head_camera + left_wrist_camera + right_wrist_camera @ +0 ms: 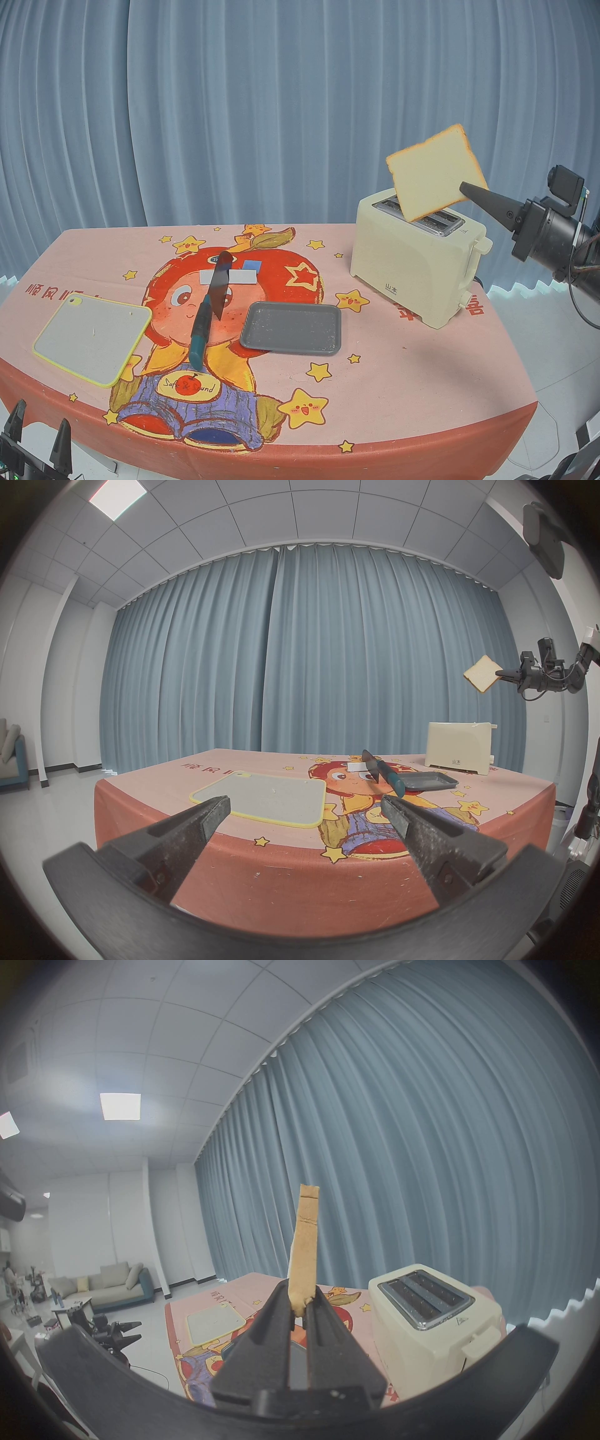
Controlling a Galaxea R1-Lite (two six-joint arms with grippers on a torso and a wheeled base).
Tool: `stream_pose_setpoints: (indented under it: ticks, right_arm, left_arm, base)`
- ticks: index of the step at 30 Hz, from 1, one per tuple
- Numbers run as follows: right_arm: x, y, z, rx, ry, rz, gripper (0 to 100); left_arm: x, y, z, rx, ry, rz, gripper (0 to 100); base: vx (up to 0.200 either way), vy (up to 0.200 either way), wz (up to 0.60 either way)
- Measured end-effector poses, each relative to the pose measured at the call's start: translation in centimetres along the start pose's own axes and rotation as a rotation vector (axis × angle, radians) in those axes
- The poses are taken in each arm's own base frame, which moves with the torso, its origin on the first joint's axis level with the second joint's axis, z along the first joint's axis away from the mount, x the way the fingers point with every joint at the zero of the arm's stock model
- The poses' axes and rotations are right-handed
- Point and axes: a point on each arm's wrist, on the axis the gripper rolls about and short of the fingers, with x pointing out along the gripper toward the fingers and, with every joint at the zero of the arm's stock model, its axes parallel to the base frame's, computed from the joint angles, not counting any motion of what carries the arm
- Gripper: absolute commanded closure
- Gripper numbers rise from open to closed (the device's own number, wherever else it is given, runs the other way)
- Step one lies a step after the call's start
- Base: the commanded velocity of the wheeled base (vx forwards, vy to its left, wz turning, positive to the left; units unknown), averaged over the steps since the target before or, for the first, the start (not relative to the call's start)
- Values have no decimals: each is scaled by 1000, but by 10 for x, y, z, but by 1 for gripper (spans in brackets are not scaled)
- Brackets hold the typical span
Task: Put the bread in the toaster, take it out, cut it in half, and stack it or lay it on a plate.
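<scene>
The right gripper (465,185) is clamped on the bread (434,172), pinching one crust edge between its two dark fingers. The slice hangs in the air above the toaster (415,256), which stands at the far right of the table (406,387). It is tilted, with one corner lowest over the slots (425,215) and not yet inside either one.

Seen edge-on from the right wrist, the slice is thin and stays flat without sagging, so it is probably light and fairly stiff for its thickness. It also looks easy to crush, and the crumb would likely dent or tear under a hard squeeze. The crust edge is the sound place to hold it, because it leaves most of the slice free to slide into a slot. With so narrow a pinch the slice could swing or twist, so I would square it to the slot before lowering it.

The left gripper (305,805) hangs low off the near left edge of the table, fingers spread and empty. The knife (209,306) lies mid-table with its blade pointing far and its teal handle near. A cutting board (92,337) sits to its left and a grey plate (292,328) to its right.
</scene>
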Motion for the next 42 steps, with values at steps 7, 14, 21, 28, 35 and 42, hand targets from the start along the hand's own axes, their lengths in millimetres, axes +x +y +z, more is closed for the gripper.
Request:
stream_pose_setpoints:
  ticks: [7,14,21,28,35,42]
  right_arm:
    - [-4,-6,8,-15,-45,-19,100]
    - [-6,-10,19,-34,-99,-33,100]
    - [3,-19,33,-124,-138,-63,100]
    - [28,-34,36,-173,-131,-81,100]
    - [43,-48,23,-193,-81,-100,100]
    - [40,-64,19,-184,-50,-83,100]
  left_arm:
    - [0,0,0,0,0,0,0]
    - [0,0,0,0,0,0,0]
    - [0,0,0,0,0,0,0]
    - [0,0,0,0,0,1,0]
    - [0,0,0,0,0,1,0]
    - [0,0,0,0,0,1,0]
  base:
    - [0,0,0]
    - [0,0,0]
    - [0,0,0]
    - [0,0,0]
    - [0,0,0]
    - [0,0,0]
